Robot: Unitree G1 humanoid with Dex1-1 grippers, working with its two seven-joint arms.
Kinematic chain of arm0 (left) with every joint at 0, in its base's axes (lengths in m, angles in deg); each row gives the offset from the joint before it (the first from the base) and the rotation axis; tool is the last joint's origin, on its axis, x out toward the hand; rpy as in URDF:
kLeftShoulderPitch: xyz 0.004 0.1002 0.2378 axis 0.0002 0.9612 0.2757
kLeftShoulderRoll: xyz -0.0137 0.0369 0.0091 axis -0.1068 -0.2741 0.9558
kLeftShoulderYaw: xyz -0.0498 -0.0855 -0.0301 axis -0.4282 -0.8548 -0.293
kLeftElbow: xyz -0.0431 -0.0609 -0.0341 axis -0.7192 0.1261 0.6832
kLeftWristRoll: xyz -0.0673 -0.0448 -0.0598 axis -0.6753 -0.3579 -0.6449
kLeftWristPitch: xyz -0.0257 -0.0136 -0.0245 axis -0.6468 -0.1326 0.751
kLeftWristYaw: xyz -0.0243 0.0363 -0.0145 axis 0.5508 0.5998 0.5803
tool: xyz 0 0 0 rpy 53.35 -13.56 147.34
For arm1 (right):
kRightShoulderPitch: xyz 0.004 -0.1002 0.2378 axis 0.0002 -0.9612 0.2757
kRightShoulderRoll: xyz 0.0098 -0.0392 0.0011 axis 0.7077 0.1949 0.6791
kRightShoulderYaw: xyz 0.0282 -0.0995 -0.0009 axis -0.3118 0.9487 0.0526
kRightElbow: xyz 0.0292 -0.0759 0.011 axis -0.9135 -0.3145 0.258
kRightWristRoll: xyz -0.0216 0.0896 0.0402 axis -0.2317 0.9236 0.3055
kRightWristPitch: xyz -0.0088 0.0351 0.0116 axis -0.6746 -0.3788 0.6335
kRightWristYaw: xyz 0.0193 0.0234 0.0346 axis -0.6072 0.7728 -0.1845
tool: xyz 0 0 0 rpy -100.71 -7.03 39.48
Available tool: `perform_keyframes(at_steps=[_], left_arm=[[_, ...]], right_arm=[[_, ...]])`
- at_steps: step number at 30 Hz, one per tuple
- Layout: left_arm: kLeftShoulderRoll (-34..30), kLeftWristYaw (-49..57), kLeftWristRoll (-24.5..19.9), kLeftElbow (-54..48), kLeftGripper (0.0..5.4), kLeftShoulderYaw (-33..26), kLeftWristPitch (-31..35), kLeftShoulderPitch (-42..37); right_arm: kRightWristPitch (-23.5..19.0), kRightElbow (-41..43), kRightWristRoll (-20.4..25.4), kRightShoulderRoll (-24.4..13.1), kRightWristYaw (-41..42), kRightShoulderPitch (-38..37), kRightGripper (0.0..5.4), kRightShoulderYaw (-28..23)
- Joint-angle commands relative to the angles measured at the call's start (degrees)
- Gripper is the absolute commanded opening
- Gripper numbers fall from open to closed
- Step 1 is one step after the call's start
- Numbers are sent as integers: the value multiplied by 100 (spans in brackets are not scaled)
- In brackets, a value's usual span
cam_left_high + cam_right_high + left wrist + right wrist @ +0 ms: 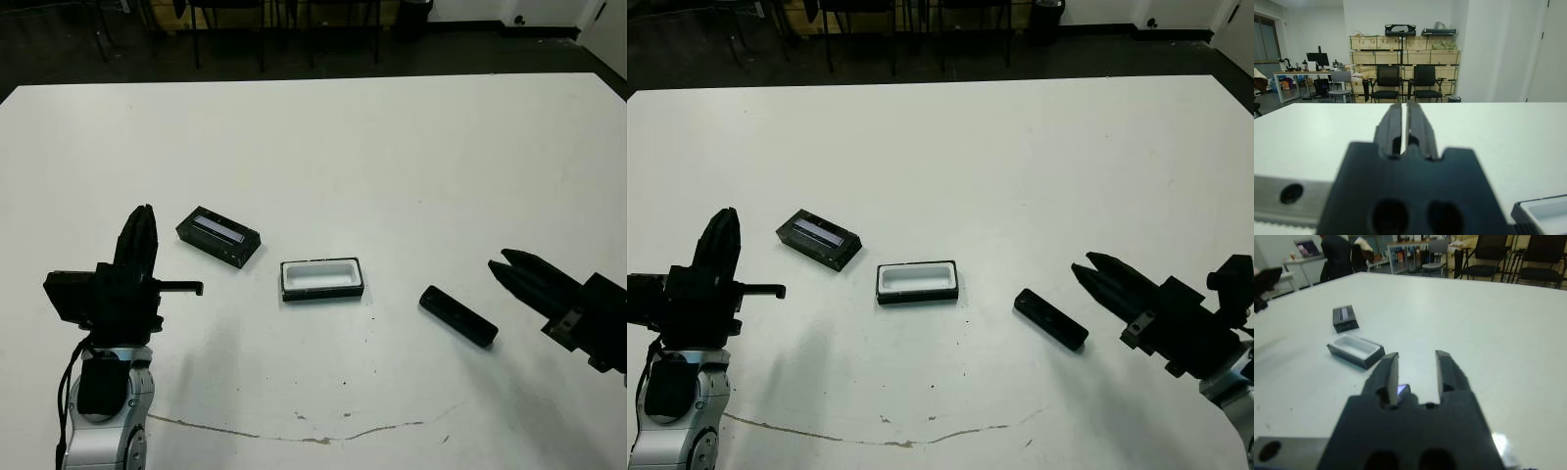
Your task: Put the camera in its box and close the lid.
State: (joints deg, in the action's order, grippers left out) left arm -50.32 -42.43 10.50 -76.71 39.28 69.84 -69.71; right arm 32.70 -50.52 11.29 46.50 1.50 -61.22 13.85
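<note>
The camera (458, 315), a slim black bar, lies flat on the white table right of centre. The box (321, 279), a black tray with white lining, sits open at mid-table. Left of it lies the lid (218, 236), black with a pale grey strip on top. My right gripper (497, 259) hovers just right of the camera, open and empty, its fingers pointing toward it. In the right wrist view the camera (1402, 390) peeks out by one finger. My left gripper (144, 211) stands at the left, fingers pointing away, shut and empty, left of the lid.
A thin dark crack line (294, 436) runs along the table near its front edge. Chairs (1388, 83) and shelves stand beyond the far edge. A person (1337, 254) stands past the table in the right wrist view.
</note>
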Motion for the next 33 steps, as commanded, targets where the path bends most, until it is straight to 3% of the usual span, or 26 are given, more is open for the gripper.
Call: perform_keyframes(at_steps=[1,9,20,33], left_arm=[[-13,29,62,142,0,-7,17,57],[-39,1,42,134,0,-23,-21,89],[-33,-2,8,79,0,-15,33,133],[-51,5,27,95,0,-32,20,143]], right_arm=[[-66,-87,-241,-204,173,-39,202,242],[177,-365,-788,-436,625,33,345,711],[115,-597,-857,-454,858,3,536,725],[168,-789,-1017,-297,865,-91,539,1029]])
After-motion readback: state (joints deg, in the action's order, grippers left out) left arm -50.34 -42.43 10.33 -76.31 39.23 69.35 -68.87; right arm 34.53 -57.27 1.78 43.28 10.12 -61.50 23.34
